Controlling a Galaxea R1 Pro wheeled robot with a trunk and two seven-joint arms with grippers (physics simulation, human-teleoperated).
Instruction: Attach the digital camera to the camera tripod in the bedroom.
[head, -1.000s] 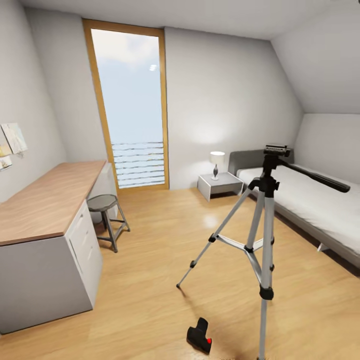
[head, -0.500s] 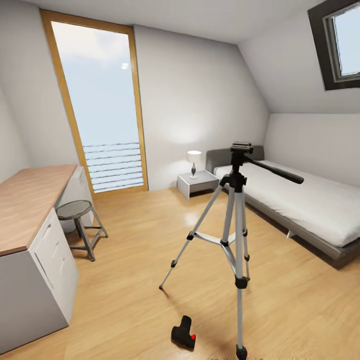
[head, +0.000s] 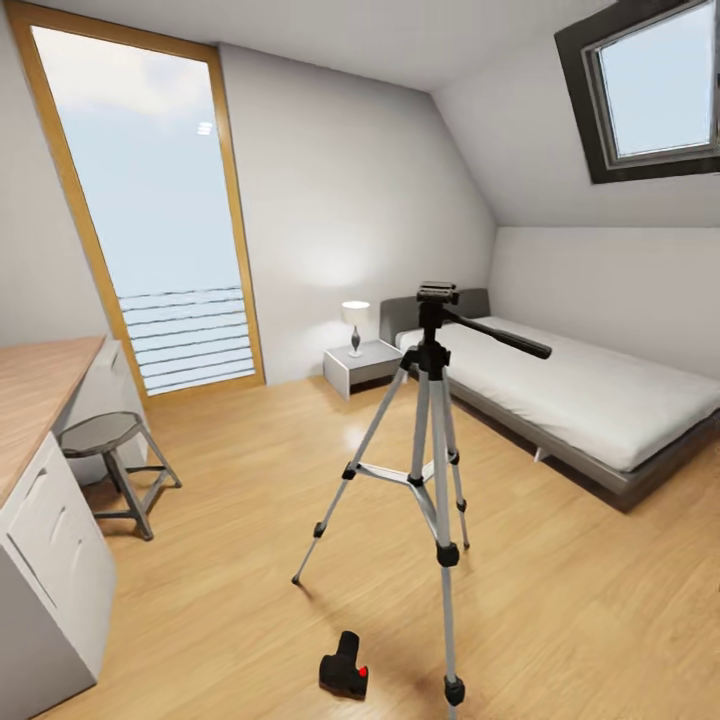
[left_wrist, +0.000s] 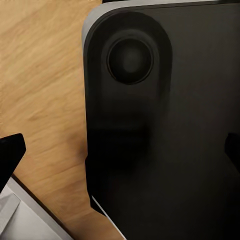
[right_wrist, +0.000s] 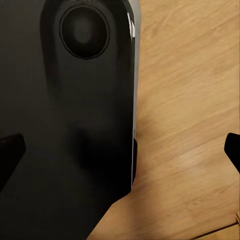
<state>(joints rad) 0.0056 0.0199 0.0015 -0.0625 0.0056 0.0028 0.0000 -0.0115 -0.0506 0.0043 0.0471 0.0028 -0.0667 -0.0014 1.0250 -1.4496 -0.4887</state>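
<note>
I see the digital camera (head: 343, 666) on the floor beside the camera tripod (head: 432, 470); my jaws are open, not clenched.

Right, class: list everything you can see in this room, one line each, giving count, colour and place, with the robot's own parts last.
camera tripod: one, silver legs, black head, standing mid-floor.
digital camera: one, black with red button, on the floor by the tripod's near foot.
bed: one, grey frame, white mattress, right wall.
nightstand: one, grey, beside the bed's head.
lamp: one, white shade, on the nightstand.
stool: one, dark metal, by the desk.
desk: one, wood top, white drawers, left.
tall window: one, wood-framed, far wall.
skylight: one, dark-framed, sloped ceiling.
left tool: fingertips black, spread apart.
right tool: fingertips black, spread apart.
</note>
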